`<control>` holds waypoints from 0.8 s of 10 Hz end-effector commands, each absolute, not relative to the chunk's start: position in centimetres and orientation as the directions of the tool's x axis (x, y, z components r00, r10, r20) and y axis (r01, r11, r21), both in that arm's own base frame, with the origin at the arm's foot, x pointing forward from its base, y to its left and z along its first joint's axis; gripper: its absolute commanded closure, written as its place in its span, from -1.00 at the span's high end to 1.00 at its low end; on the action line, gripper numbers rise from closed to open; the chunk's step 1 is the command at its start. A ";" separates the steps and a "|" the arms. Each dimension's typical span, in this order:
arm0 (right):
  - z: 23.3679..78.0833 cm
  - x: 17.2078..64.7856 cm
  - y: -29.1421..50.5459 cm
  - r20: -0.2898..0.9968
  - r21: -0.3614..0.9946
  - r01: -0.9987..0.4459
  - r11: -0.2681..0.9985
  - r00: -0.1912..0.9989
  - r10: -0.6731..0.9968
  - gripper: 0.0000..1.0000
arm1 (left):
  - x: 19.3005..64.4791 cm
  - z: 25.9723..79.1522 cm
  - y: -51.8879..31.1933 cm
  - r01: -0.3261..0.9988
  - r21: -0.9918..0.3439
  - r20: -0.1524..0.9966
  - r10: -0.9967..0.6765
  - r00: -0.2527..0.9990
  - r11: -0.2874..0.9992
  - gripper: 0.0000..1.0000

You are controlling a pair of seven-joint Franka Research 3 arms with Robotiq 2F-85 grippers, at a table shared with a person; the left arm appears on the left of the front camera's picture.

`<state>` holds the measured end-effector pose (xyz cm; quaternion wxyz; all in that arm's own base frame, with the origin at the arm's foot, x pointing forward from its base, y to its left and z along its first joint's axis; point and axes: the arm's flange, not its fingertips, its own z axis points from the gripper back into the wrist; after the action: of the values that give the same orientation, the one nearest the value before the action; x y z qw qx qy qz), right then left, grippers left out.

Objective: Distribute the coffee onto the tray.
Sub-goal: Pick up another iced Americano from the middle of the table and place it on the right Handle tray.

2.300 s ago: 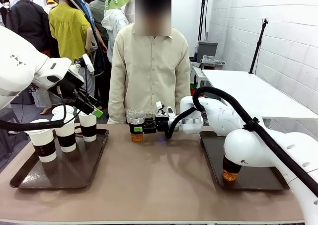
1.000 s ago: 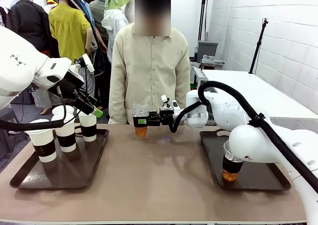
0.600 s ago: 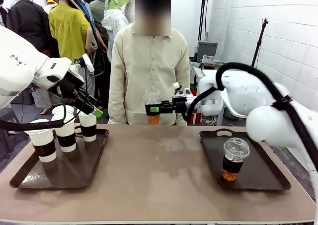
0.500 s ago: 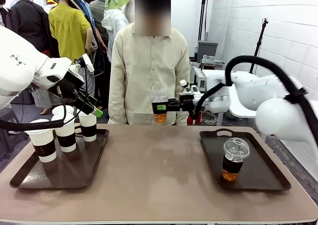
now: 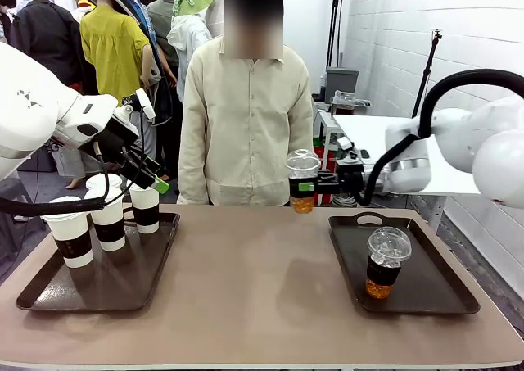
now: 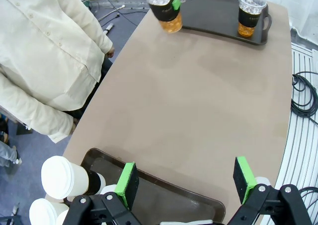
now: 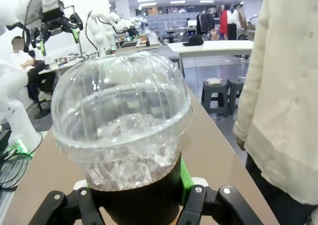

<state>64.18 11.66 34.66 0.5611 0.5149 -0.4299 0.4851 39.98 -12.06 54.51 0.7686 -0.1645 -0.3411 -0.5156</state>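
My right gripper (image 5: 315, 184) is shut on a clear dome-lidded cup of amber iced coffee (image 5: 302, 181), holding it by its dark sleeve in the air above the table's far edge, left of the right tray (image 5: 426, 301). In the right wrist view that cup (image 7: 123, 135) sits between my fingers. A second iced coffee (image 5: 385, 262) stands on the right tray. White paper cups with brown sleeves (image 5: 108, 219) stand on the left tray (image 5: 139, 285). My left gripper (image 6: 186, 183) hangs open and empty above them, with its green pads (image 6: 128, 185) wide apart.
A person in a cream shirt (image 5: 246, 117) stands at the far side of the table, just left of the held cup. Bare brown tabletop (image 5: 254, 281) lies between the two trays. The right tray has free floor around its one cup.
My right arm lifted the iced coffee off the far middle of the table and carried it rightwards toward the right tray. The left arm has stayed still.
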 end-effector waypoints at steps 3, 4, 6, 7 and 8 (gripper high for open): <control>34.5 61.1 9.7 0.992 0.122 -0.991 0.046 0.123 0.016 0.27 | 40.2 54.4 -11.7 0.913 0.097 0.705 -0.675 0.218 0.396 1.00; 34.4 60.9 10.3 0.993 0.113 -0.993 0.042 0.114 0.026 0.27 | 40.2 54.4 -11.7 0.913 0.097 0.705 -0.675 0.218 0.396 1.00; 33.6 62.2 9.1 0.987 0.146 -0.988 0.039 0.149 0.058 0.27 | 40.2 54.4 -11.7 0.913 0.097 0.705 -0.675 0.218 0.396 1.00; 33.6 62.2 9.1 0.987 0.146 -0.988 0.039 0.149 0.058 0.27 | 40.2 54.4 -11.7 0.913 0.097 0.705 -0.675 0.218 0.396 1.00; 33.6 62.2 9.1 0.987 0.146 -0.988 0.039 0.149 0.058 0.27 | 40.2 54.4 -11.7 0.913 0.097 0.705 -0.675 0.218 0.396 1.00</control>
<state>61.85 8.74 32.95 0.5631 0.5080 -0.4541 0.4675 39.98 -12.07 54.51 0.7686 -0.1645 -0.3411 -0.5156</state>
